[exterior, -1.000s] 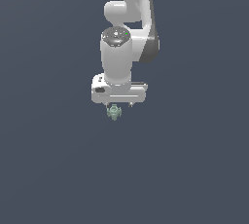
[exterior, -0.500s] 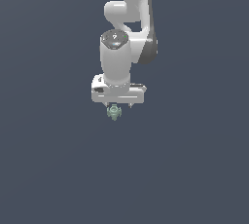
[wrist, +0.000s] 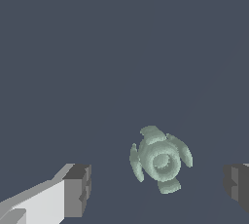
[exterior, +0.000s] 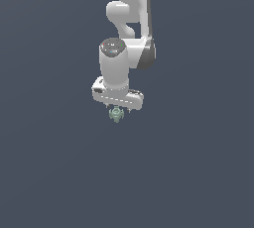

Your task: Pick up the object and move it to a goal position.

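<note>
The object (exterior: pixel 116 115) is a small pale grey-green knobbly lump on the dark grey surface, just under the white hand in the exterior view. In the wrist view the object (wrist: pixel 160 159) lies between the two fingers, with a clear gap on each side. My gripper (exterior: pixel 117 110) points straight down over it and is open. One grey fingertip (wrist: pixel 78 191) and the other fingertip (wrist: pixel 238 186) stand wide apart, neither touching the lump.
The white arm (exterior: pixel 128 19) rises above the hand toward the top of the exterior view. Around the object there is only the plain dark grey surface (exterior: pixel 198 172).
The hand has sunk slightly toward the object. The object has stayed where it was.
</note>
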Motion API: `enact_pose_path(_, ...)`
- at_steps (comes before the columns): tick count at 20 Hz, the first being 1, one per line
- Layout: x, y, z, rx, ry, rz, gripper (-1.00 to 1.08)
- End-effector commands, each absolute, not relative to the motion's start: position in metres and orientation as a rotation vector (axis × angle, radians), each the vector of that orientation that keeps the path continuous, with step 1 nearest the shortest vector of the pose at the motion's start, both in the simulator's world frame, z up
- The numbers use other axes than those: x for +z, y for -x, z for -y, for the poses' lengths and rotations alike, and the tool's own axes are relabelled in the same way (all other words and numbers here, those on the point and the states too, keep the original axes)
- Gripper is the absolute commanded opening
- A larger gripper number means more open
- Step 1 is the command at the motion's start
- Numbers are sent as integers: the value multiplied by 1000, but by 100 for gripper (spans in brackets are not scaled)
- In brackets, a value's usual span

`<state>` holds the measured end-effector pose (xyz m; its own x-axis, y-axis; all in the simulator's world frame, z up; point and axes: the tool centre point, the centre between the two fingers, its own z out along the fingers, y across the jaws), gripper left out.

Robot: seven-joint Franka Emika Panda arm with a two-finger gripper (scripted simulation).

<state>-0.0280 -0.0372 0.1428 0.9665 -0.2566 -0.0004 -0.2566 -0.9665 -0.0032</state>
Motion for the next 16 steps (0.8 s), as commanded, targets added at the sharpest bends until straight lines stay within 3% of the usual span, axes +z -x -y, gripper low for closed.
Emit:
enact_pose_path(1,134,34,42,1,3092,-530,100)
enact_pose_path(16,95,66,64,1,2948,-1081,100)
